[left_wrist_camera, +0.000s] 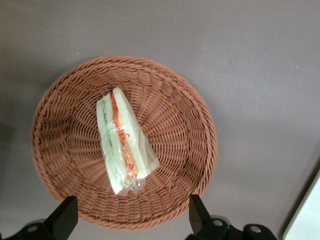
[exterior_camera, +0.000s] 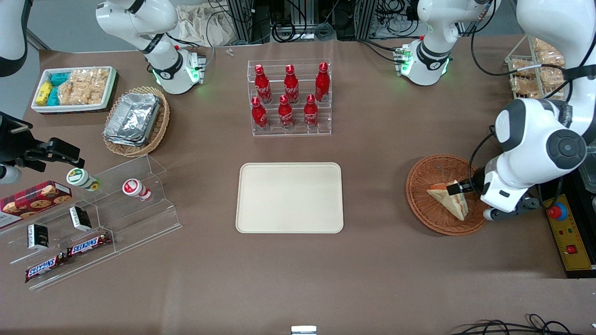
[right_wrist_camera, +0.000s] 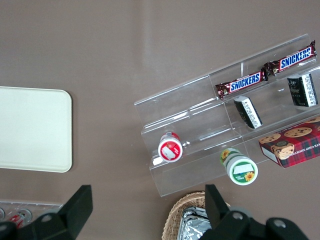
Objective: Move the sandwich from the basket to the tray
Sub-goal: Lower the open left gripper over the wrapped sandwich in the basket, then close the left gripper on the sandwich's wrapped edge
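Observation:
The sandwich (exterior_camera: 449, 197), a cream wedge with orange-red and green filling, lies in the reddish-brown wicker basket (exterior_camera: 419, 179) toward the working arm's end of the table. In the left wrist view the sandwich (left_wrist_camera: 122, 140) lies on its side, wrapped in clear film, near the middle of the basket (left_wrist_camera: 55, 105). My left gripper (exterior_camera: 461, 190) hangs above the basket, over the sandwich. It is open and empty (left_wrist_camera: 131, 220), with its fingers spread wide over the basket's rim. The cream-beige tray (exterior_camera: 289, 197) lies bare at the table's middle, and its corner shows in the left wrist view (left_wrist_camera: 305, 215).
A clear rack of red bottles (exterior_camera: 289, 100) stands farther from the front camera than the tray. A tan basket of foil containers (exterior_camera: 135, 121), a white snack bin (exterior_camera: 74, 88) and a clear stepped shelf with snacks (exterior_camera: 93, 218) stand toward the parked arm's end. A control box (exterior_camera: 570, 237) lies beside the basket.

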{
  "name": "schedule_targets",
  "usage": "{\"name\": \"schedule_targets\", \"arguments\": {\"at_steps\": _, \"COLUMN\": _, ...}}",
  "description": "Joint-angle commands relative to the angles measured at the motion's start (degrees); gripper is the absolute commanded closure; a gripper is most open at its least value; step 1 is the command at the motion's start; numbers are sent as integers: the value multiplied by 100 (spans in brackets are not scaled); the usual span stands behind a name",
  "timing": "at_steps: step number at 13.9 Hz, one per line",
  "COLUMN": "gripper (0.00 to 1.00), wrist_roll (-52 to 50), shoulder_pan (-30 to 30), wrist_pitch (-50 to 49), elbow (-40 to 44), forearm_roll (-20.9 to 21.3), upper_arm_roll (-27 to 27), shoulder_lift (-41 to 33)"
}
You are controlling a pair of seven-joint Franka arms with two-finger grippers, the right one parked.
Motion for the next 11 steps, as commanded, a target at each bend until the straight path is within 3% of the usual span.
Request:
{"name": "schedule_targets", "arguments": {"at_steps": 1, "gripper": 0, "wrist_roll": -463, "shoulder_pan": 61, "wrist_pitch": 504, "elbow": -413, "forearm_roll": 43, "upper_arm_roll": -42, "shoulder_lift": 14}}
{"name": "schedule_targets", "arguments": {"at_steps": 5, "gripper": 0, "wrist_roll": -789, "shoulder_pan": 157, "wrist_pitch": 1093, "elbow": -774, "forearm_roll": 52, "upper_arm_roll": -7, "shoulder_lift": 181}}
{"name": "schedule_targets", "arguments": {"at_steps": 11, "gripper": 0, "wrist_roll": -789, "shoulder_pan": 272, "wrist_pitch": 1165, "elbow": -951, "forearm_roll": 52, "upper_arm_roll": 54, "shoulder_lift": 401}}
